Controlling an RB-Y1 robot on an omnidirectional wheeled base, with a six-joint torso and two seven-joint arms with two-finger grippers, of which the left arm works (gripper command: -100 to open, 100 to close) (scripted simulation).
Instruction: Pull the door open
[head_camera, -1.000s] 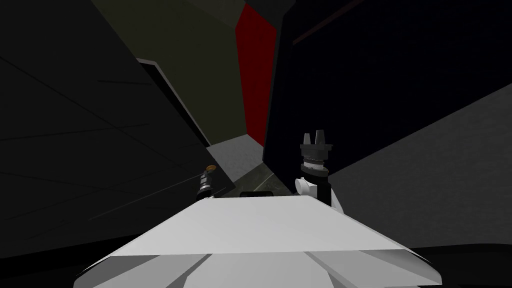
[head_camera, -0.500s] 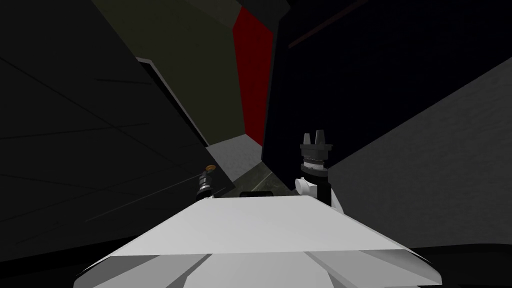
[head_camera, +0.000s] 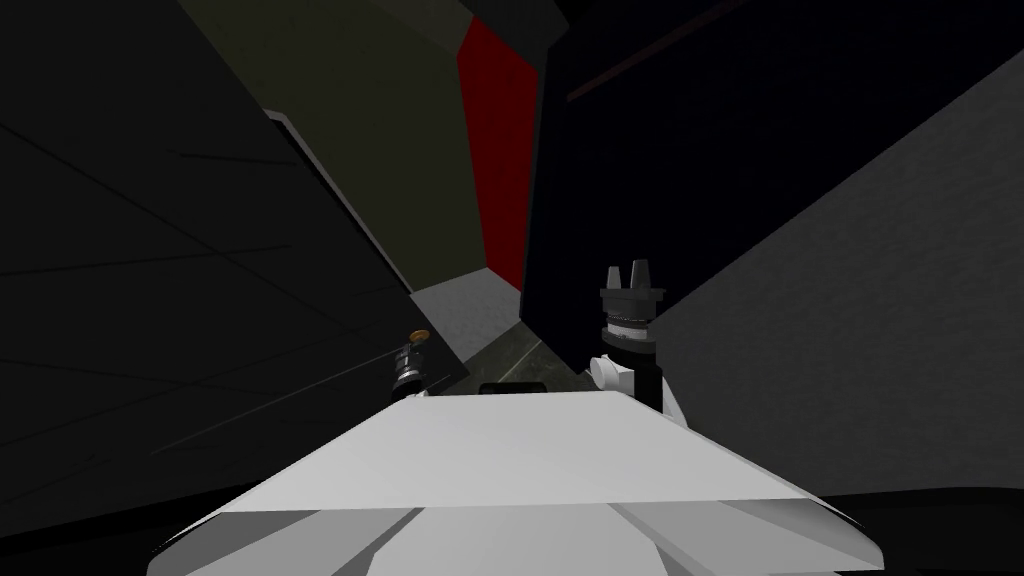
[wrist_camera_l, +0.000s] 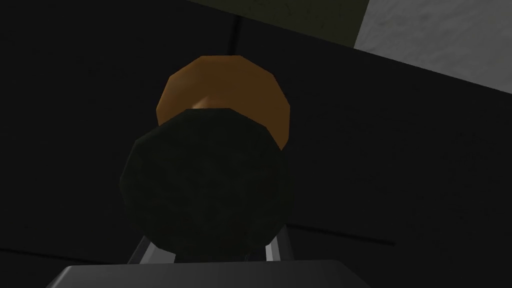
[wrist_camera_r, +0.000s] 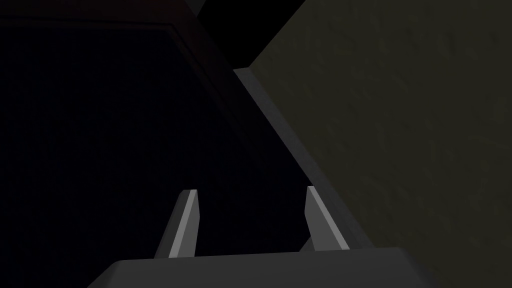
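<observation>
A dark door (head_camera: 200, 250) fills the left of the head view, its free edge (head_camera: 340, 215) swung off the frame. Low on that edge an orange backplate (head_camera: 420, 334) marks the knob. My left gripper (head_camera: 412, 362) is at it. In the left wrist view the round dark knob (wrist_camera_l: 205, 185) sits between the fingers (wrist_camera_l: 141, 251), which press its sides, with the orange backplate (wrist_camera_l: 225, 85) behind it. My left gripper (wrist_camera_l: 210, 247) is shut on the knob. My right gripper (head_camera: 628, 272) is held up on the right, its fingers (wrist_camera_r: 182, 225) open on nothing.
Through the gap by the door's edge I see an olive wall (head_camera: 400, 130), a red wall (head_camera: 500, 150) and a strip of grey floor (head_camera: 465, 305). A dark panel (head_camera: 700, 150) stands close on the right, with a grey wall (head_camera: 880, 330) beyond it.
The whole head picture has slid a little to the left, so I have moved. More grey wall shows on the right. My left gripper stays on the knob and my right arm holds still.
</observation>
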